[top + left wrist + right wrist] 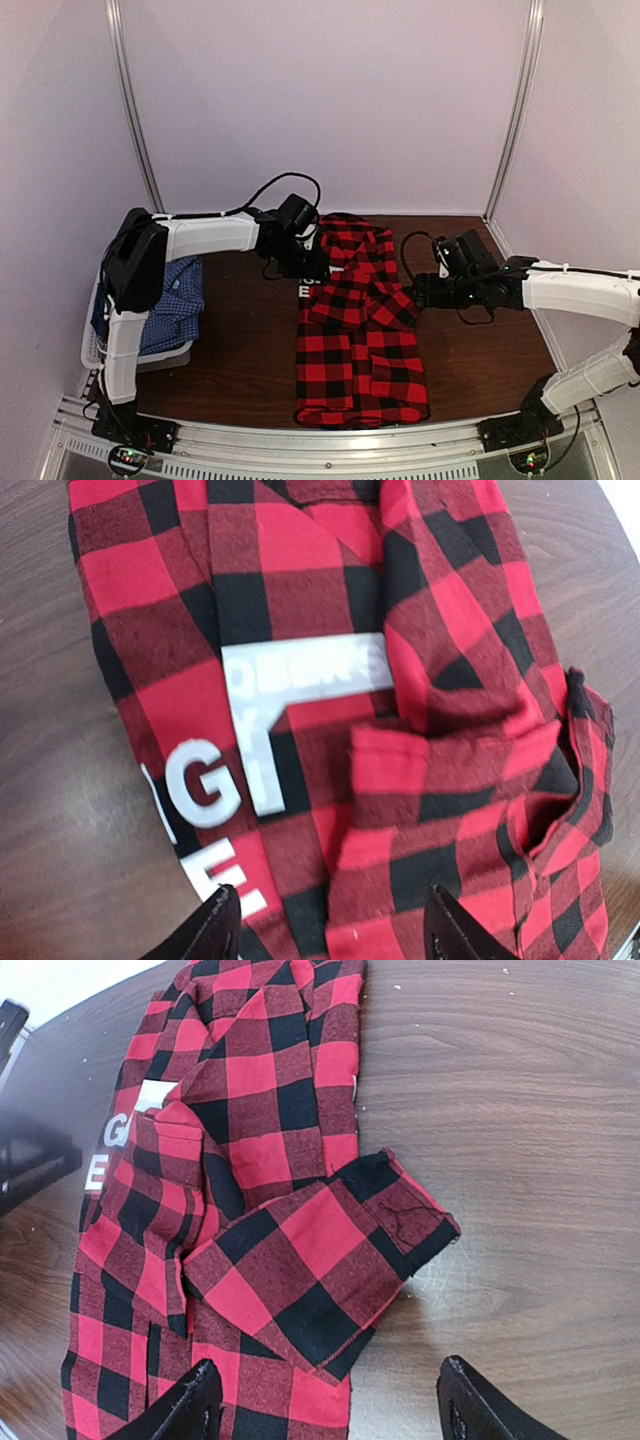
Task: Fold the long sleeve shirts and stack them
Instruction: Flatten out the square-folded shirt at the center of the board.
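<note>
The red-and-black plaid shirt [360,330] lies flat in the middle of the brown table, partly folded, with a sleeve cuff [395,1215] lying across its right side. Its white label with letters [300,690] shows near the collar. My left gripper [305,262] hovers open over the shirt's upper left, near the label [330,930]. My right gripper [425,290] hovers open beside the cuff at the shirt's right edge [325,1405]. The blue-and-white check shirt [178,300] lies bunched in the basket at the left.
The pale grey basket [92,345] stands at the table's left edge under the left arm. White walls close in the back and both sides. Bare brown table [240,350] shows left of the plaid shirt and to its right [480,340].
</note>
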### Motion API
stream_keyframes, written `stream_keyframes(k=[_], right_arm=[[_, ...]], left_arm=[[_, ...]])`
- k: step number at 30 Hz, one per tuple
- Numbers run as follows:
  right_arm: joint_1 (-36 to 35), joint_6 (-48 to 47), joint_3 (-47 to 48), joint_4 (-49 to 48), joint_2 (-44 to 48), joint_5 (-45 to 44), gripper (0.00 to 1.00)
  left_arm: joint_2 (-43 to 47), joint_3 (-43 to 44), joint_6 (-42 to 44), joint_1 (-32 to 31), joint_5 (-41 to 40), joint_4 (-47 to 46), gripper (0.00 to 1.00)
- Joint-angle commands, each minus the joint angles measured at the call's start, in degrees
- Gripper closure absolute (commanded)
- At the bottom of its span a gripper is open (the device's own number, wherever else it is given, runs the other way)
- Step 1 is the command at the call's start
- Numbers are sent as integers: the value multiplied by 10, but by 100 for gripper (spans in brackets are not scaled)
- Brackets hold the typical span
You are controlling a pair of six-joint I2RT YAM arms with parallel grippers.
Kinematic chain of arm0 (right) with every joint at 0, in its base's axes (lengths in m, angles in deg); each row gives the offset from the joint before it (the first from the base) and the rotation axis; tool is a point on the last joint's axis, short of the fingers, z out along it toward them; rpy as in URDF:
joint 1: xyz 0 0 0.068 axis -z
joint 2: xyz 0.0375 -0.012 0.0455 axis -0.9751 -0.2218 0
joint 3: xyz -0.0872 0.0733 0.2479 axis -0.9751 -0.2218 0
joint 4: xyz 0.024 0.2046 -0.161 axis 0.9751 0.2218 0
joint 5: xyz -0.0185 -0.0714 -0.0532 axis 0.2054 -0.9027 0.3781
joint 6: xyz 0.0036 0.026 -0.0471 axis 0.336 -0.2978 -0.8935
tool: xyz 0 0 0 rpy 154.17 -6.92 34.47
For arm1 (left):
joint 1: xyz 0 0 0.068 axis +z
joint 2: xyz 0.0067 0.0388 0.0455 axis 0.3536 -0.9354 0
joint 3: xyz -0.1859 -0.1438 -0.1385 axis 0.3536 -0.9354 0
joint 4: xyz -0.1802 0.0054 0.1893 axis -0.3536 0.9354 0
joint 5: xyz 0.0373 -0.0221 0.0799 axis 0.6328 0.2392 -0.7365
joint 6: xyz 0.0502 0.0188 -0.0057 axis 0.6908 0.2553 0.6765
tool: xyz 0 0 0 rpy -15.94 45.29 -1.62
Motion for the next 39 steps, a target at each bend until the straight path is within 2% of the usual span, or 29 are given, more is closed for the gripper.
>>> stream_keyframes(k=[1,6,13,27,34,39], right_arm=[[4,-22,11,-54,-29,8,25],[8,-34,19,-65,-64,5,25],[12,-47,34,-72,-92,9,25],[16,-54,57,-99,-162,38,25],[16,-60,63,-99,-174,41,25],[16,-65,59,-98,-177,38,25]], left_arm=[[-37,48,28,20,59,-44,36],[-74,78,25,21,107,-57,39],[-84,53,2,20,158,-100,43],[-90,54,12,20,171,-104,60],[-94,63,17,20,115,-90,56],[-111,78,17,20,131,-95,52]])
